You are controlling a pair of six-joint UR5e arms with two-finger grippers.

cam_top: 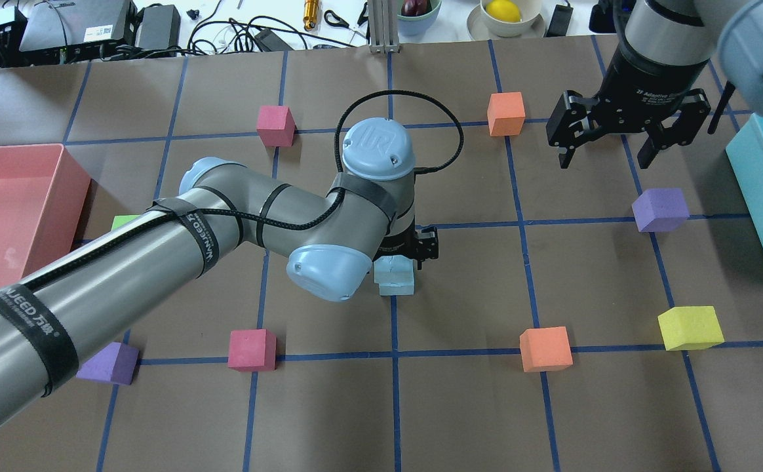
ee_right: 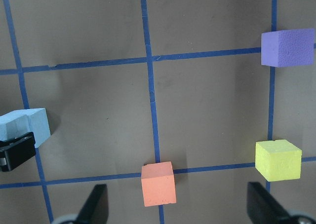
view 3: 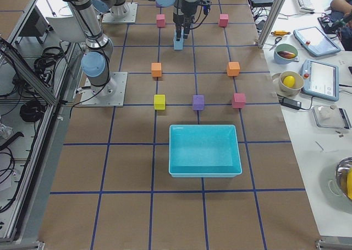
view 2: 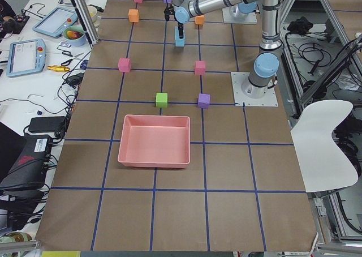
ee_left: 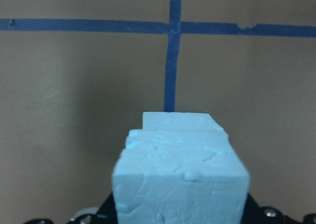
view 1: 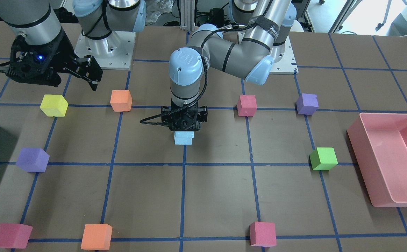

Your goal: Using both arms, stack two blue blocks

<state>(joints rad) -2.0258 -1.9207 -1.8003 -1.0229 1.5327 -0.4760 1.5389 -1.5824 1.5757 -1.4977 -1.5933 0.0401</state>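
Observation:
Two pale blue blocks sit at the table's middle, on a tape line. The upper blue block [view 1: 184, 134] rests on the lower blue block [view 1: 183, 141], slightly offset from it. My left gripper [view 1: 184, 130] points straight down and is letting go of the upper block. The left wrist view shows that block [ee_left: 180, 179] close up, with the lower block [ee_left: 180, 120] peeking out beyond it. My right gripper [cam_top: 611, 147] is open and empty. It hovers well off to the side, between an orange cube [cam_top: 506, 113] and a purple cube [cam_top: 661, 210].
A pink bin [view 1: 361, 164] stands on my left side and a teal bin [cam_top: 762, 196] on my right. Yellow [view 1: 54, 105], orange [view 1: 121, 100], red [view 1: 247, 105], purple [view 1: 307, 104] and green [view 1: 324, 158] cubes lie scattered around the stack.

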